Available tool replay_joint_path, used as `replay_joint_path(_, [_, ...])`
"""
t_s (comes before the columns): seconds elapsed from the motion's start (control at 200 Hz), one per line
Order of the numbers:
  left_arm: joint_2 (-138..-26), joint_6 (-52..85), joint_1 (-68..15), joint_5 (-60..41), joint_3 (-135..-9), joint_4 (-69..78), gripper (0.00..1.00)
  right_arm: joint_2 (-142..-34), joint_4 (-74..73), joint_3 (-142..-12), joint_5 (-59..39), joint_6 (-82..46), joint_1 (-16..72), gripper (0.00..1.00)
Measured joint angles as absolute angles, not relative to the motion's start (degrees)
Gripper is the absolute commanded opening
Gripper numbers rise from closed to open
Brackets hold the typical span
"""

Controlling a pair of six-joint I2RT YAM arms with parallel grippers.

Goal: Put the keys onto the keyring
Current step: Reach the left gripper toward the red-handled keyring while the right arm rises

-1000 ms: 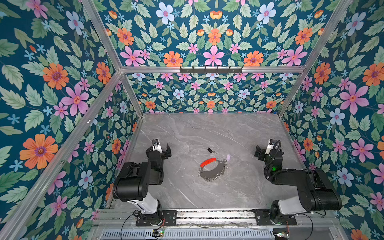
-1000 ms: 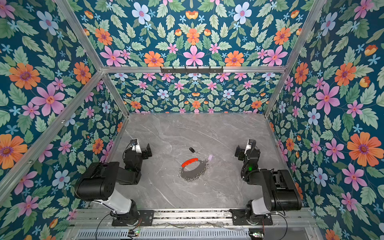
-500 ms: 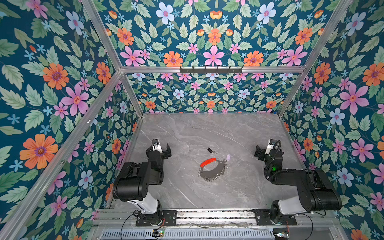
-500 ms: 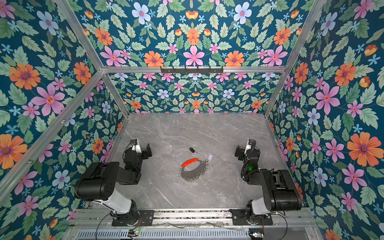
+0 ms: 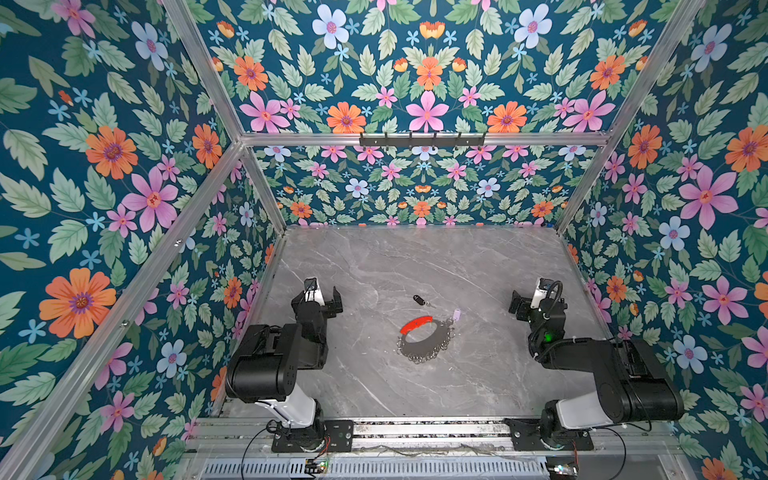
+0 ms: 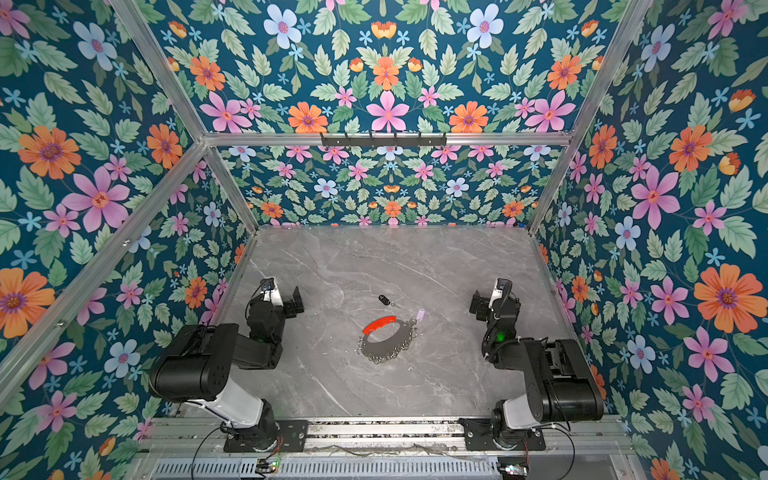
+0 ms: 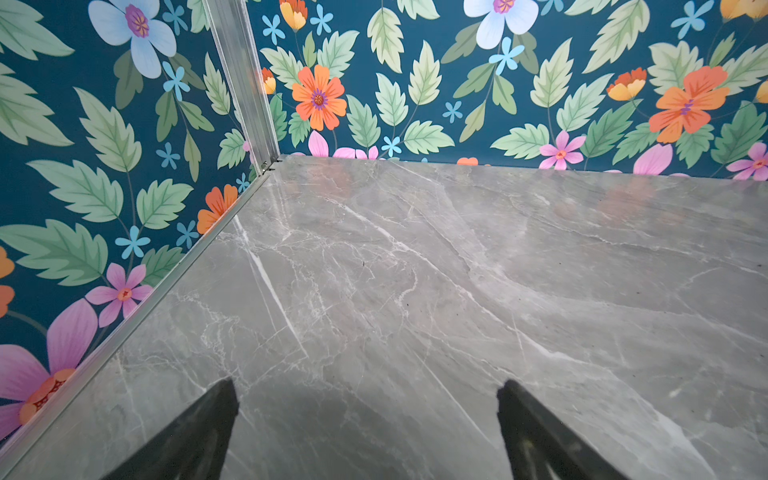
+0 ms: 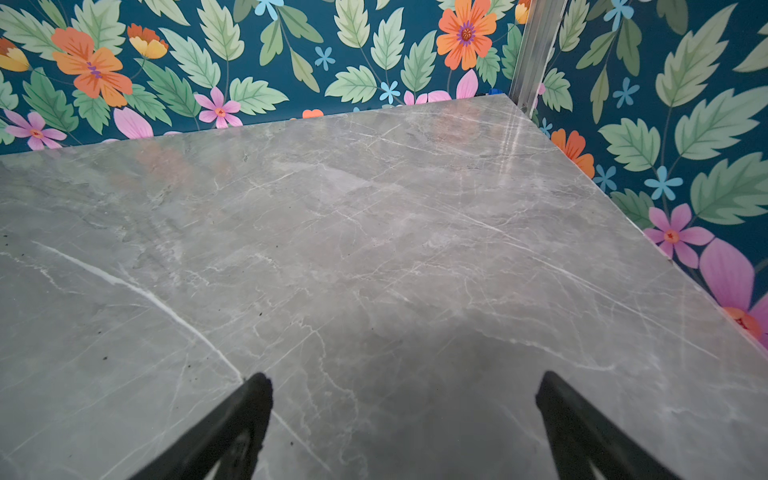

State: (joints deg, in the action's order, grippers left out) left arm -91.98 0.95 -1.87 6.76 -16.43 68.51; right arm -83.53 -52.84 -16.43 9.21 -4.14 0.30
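Observation:
In both top views the keyring lies flat mid-table, a thin hoop with a red curved section (image 5: 415, 324) (image 6: 379, 323) and several small silver rings bunched along its near side. Just behind it lies the black key (image 5: 419, 300) (image 6: 385, 299). The pale lilac key (image 5: 456, 314) (image 6: 420, 314) rests at the hoop's right edge; I cannot tell whether it is attached. My left gripper (image 5: 324, 293) (image 6: 284, 295) (image 7: 368, 386) is open and empty, well left of the keyring. On the far right, my right gripper (image 5: 528, 297) (image 6: 488, 297) (image 8: 405, 379) is also open and empty.
Flowered walls with aluminium posts close in the grey marble table (image 5: 415, 257) on three sides. A black hook rail (image 5: 422, 140) runs along the back wall, high up. Both arm bases sit on a metal rail (image 5: 415, 428) along the front edge. Both wrist views show only bare marble and wall.

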Motion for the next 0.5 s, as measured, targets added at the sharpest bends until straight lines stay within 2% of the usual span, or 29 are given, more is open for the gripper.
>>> replay_joint_path(0.165, [-92.0,1.0,-1.9,6.8,-16.4,68.5,1.0,-81.3,-53.2,-15.3,12.2,-3.8,2.4,0.99])
replay_joint_path(0.28, [-90.4,0.9,-2.2,7.9,-17.0,66.4,1.0,-74.7,-49.1,-16.4,19.2,-1.2,8.4,0.99])
replay_joint_path(0.38, [-83.6,1.3,-2.9,10.5,-22.9,56.0,1.0,-66.7,-37.9,-24.4,21.8,-1.0,10.9,0.99])
replay_joint_path(0.5, [-78.2,6.0,-4.1,13.6,-35.9,38.2,1.0,-62.8,-17.6,-38.5,26.0,-10.0,11.2,0.99])
